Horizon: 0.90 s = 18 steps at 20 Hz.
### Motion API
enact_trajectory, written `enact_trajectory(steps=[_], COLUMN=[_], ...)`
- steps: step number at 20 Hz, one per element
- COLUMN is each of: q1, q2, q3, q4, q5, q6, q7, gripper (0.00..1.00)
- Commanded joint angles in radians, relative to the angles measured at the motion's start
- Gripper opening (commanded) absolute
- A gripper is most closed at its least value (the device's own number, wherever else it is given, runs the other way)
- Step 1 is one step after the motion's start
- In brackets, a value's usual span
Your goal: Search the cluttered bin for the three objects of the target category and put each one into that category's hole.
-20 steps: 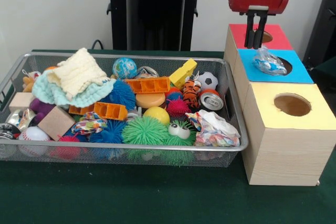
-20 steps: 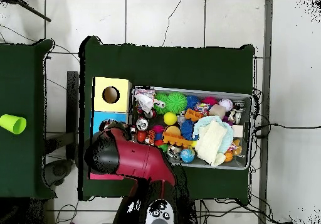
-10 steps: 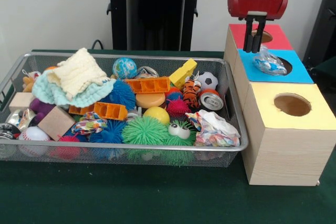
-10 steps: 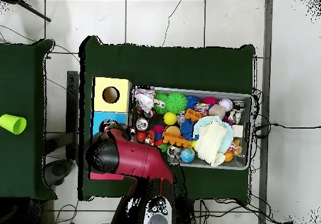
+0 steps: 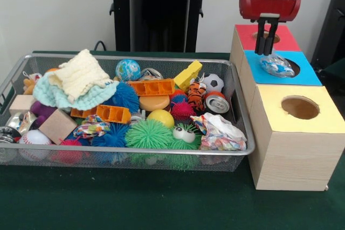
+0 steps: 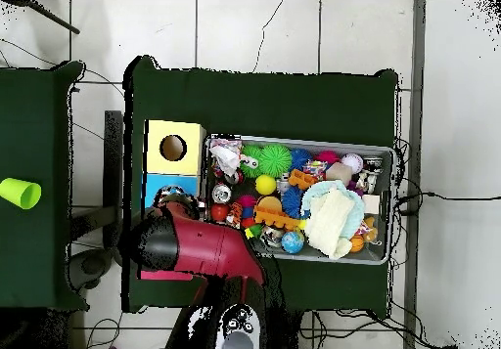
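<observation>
One crumpled plastic wrapper [image 5: 276, 64] rests on the blue box's hole [image 5: 291, 67], apparently not fully through. Gripper [image 5: 267, 51] hovers above it, closed. More targets presumably remain in the wire bin [image 5: 237, 100].

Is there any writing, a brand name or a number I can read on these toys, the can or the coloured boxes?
None can be read.
The can bears markings too blurred to read.
The crumpled wrapper shows a print, no legible words.
The red, blue and yellow boxes are plain.
</observation>
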<state>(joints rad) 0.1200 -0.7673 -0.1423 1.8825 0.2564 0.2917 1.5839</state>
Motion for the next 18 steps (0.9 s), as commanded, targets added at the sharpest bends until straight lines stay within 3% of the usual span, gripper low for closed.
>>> enact_trajectory(steps=[1,18], q1=[0.002,-0.012], q2=[0.031,0.034], q3=[0.038,0.052], q4=[-0.049,-0.03], q5=[0.019,0.013], q6=[-0.028,-0.056], q7=[0.21,0.204], gripper=[0.0,0.0])
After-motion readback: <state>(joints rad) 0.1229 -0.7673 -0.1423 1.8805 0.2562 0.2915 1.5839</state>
